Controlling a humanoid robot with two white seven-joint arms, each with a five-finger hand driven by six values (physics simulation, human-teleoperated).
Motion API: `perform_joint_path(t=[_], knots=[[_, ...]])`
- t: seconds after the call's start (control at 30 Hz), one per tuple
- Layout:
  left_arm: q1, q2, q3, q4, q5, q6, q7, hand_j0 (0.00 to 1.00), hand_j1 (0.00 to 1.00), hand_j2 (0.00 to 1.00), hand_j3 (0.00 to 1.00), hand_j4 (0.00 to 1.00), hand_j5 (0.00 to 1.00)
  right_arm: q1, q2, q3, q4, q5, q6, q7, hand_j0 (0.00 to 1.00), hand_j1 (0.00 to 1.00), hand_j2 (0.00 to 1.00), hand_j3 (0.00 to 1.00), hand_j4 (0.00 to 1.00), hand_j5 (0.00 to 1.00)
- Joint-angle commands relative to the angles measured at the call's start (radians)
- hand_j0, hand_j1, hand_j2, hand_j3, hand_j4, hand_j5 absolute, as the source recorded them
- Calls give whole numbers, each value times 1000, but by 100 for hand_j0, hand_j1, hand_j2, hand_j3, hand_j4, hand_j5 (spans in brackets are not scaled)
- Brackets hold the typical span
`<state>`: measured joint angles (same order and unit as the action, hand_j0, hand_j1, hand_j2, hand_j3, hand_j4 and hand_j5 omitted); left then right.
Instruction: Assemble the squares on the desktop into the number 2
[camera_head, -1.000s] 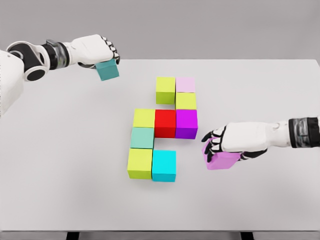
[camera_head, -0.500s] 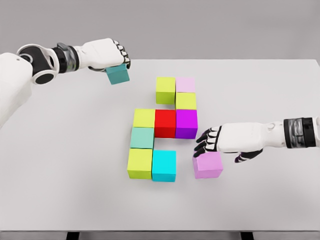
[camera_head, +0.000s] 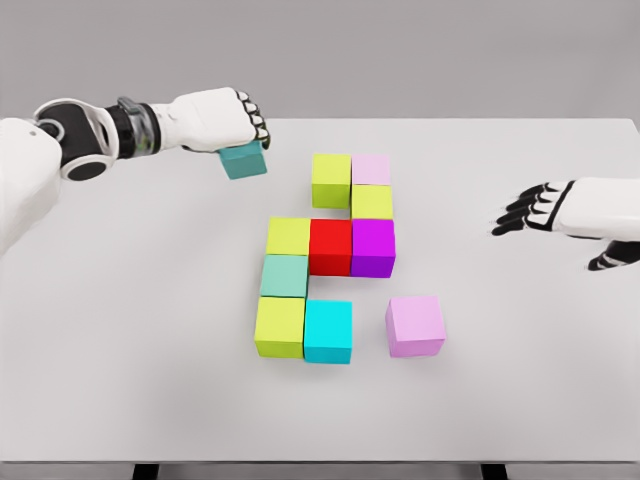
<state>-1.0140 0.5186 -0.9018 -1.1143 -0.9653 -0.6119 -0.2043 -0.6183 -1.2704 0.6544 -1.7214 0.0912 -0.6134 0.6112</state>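
Observation:
My left hand (camera_head: 232, 120) is shut on a teal cube (camera_head: 245, 160), held just above the table's far left part, left of the block figure. The figure has a lime cube (camera_head: 331, 180) and a pale pink cube (camera_head: 372, 169) at the top, a lime cube (camera_head: 371, 203) below them, then a row of lime (camera_head: 288, 237), red (camera_head: 331, 247) and purple (camera_head: 373, 247). A mint cube (camera_head: 285, 276), a lime cube (camera_head: 281, 326) and a cyan cube (camera_head: 329, 331) form the bottom. A violet cube (camera_head: 415, 325) lies alone right of the cyan one. My right hand (camera_head: 530, 210) hovers open at the right.
The white table (camera_head: 130, 330) reaches its front edge near the bottom of the view. A gap separates the cyan cube from the violet cube.
My right hand let go of the violet cube and drew back up and to the right. My left hand carried the teal cube a little rightward toward the figure.

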Motion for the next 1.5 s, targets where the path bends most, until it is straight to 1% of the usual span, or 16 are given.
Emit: perform_joint_path(t=[0.0, 0.03, 0.1, 0.2, 0.37, 0.47, 0.7, 0.73, 0.8, 0.97, 1.1, 1.2, 1.3, 1.4, 1.43, 1.47], knots=[[0, 1, -6, -4, 4, 1, 0, 68, 68, 68, 68, 68, 68, 5, -21, -2, 31, 36, 3, 0, 100, 100, 100, 100, 100, 100], [0, 1, -9, -4, 4, 1, 0, 68, 68, 68, 68, 68, 68, 12, -39, 4, 26, 41, 3, 0, 100, 100, 100, 100, 100, 100], [0, 0, -17, -4, 4, 1, 0, 68, 68, 68, 68, 68, 68, -15, -78, 112, 3, 48, 3, 0, 100, 100, 100, 100, 100, 100], [5, -2, -19, -4, 4, 1, 0, 69, 69, 69, 69, 69, 69, -259, -87, 444, 2, 81, 3, 0, 100, 100, 100, 100, 100, 100], [5, -9, -22, -1, 2, 1, 0, 72, 72, 72, 72, 72, 72, -501, -72, 748, -3, 105, 3, 0, 100, 100, 100, 100, 100, 100], [3, -12, -23, -1, 2, 1, 0, 72, 72, 72, 72, 72, 72, -514, -63, 765, -10, 107, 3, 0, 100, 100, 100, 100, 100, 100], [0, -23, -31, 2, 0, 1, 0, 73, 73, 73, 73, 73, 73, -514, 52, 807, -44, 130, 3, 0, 100, 100, 100, 100, 100, 100], [0, -28, -31, 4, 2, 1, 0, 86, 86, 86, 86, 86, 86, -511, 69, 809, -44, 133, 3, 0, 100, 100, 100, 100, 100, 100], [2, -31, -34, 8, 0, 1, 2, 100, 100, 100, 100, 100, 100, -511, 82, 808, -43, 134, 3, 0, 100, 100, 100, 100, 100, 100], [2, -31, -42, 19, 0, 1, 2, 100, 100, 100, 100, 100, 100, -511, 88, 806, -34, 147, 3, 0, 100, 100, 100, 100, 100, 100], [-11, -31, -42, 57, 4, 1, 2, 100, 100, 100, 100, 100, 100, -512, 128, 806, -10, 147, 3, 0, 100, 100, 100, 100, 100, 100], [-18, -16, 6, 65, 17, 1, 3, 100, 100, 100, 100, 100, 100, -514, 134, 803, -10, 147, 3, 0, 100, 100, 100, 100, 100, 100], [-15, 1, 58, 102, 17, 1, 3, 100, 100, 100, 100, 100, 100, -515, 149, 795, 48, 151, 3, 0, 100, 100, 100, 100, 100, 100], [-8, 43, 96, 99, 16, 1, 2, 100, 100, 100, 100, 100, 100, -515, 158, 795, 82, 153, 3, 0, 100, 100, 100, 100, 100, 100], [-5, 66, 95, 97, 5, 1, 2, 99, 99, 99, 99, 99, 99, -515, 166, 794, 82, 154, 3, 0, 100, 100, 100, 100, 100, 100], [-3, 66, 89, 97, -3, 1, 0, 89, 89, 89, 89, 89, 89, -515, 174, 795, 82, 153, 3, 0, 100, 100, 100, 100, 100, 100]])
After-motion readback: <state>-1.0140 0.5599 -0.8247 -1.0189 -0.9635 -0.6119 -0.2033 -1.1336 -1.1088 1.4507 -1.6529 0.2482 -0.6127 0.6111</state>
